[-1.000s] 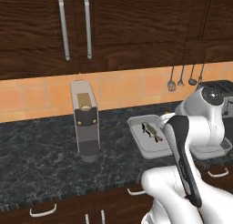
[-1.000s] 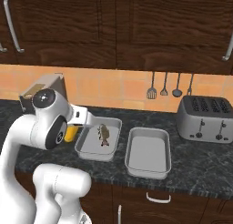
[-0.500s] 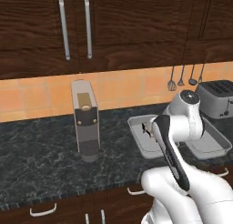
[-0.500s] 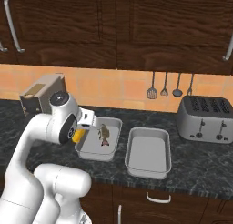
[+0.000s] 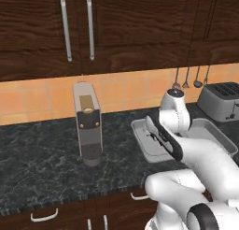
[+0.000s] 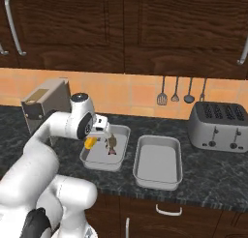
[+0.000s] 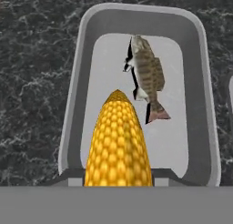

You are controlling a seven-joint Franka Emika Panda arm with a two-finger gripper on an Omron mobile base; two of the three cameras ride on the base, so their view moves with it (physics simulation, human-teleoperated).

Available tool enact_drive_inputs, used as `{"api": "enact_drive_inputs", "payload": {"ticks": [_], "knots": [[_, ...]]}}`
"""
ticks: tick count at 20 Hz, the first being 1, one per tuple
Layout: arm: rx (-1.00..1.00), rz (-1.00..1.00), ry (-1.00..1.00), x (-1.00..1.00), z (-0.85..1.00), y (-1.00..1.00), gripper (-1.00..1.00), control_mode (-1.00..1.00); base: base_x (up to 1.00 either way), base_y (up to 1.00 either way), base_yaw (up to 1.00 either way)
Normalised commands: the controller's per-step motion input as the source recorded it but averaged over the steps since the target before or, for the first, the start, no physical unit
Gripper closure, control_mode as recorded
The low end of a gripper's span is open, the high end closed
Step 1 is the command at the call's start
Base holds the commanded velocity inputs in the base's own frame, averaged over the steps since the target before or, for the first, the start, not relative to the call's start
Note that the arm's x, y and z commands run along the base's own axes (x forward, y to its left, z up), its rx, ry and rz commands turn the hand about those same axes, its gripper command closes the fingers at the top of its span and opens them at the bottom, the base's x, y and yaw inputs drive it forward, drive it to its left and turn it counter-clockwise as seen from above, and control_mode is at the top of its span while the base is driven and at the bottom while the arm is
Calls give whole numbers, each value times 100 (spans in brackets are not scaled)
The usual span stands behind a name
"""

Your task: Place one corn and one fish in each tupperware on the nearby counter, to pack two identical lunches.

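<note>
A plain yellow-orange corn (image 6: 90, 143) hangs just over the left tupperware (image 6: 100, 157), with my gripper (image 6: 97, 140) shut on it. In the hand view the corn (image 7: 119, 141) points into that tupperware (image 7: 86, 50), left of a dark brownish fish (image 7: 146, 75) lying flat on its floor. From the right base view the fish (image 6: 112, 144) lies to the right of the cob. The second tupperware (image 6: 157, 160) stands right beside the first and holds nothing. In the left base view my arm hides part of the left tupperware (image 5: 141, 139).
A tall grey coffee machine (image 6: 46, 106) stands on the black marbled counter (image 6: 213, 171) left of the trays. A silver toaster (image 6: 218, 126) sits at the right. Utensils (image 6: 181, 89) hang on the orange tiled wall. Dark wood cabinets run above and below.
My gripper has carried the corn from beside the left tupperware's left edge to above its inside. The fish and both trays have stayed put.
</note>
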Motion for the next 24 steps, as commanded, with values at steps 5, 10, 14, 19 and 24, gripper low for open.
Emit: {"api": "enact_drive_inputs", "payload": {"ticks": [5,10,14,19,24], "knots": [[0,1,8,47,-57,0,100,-100,0,0,0],[0,0,5,36,-71,0,100,-100,0,0,0],[-1,0,10,36,-67,0,100,-100,0,0,0],[0,0,11,34,-61,0,100,-100,0,0,0],[0,0,1,16,-52,3,-100,-100,0,0,0]]}}
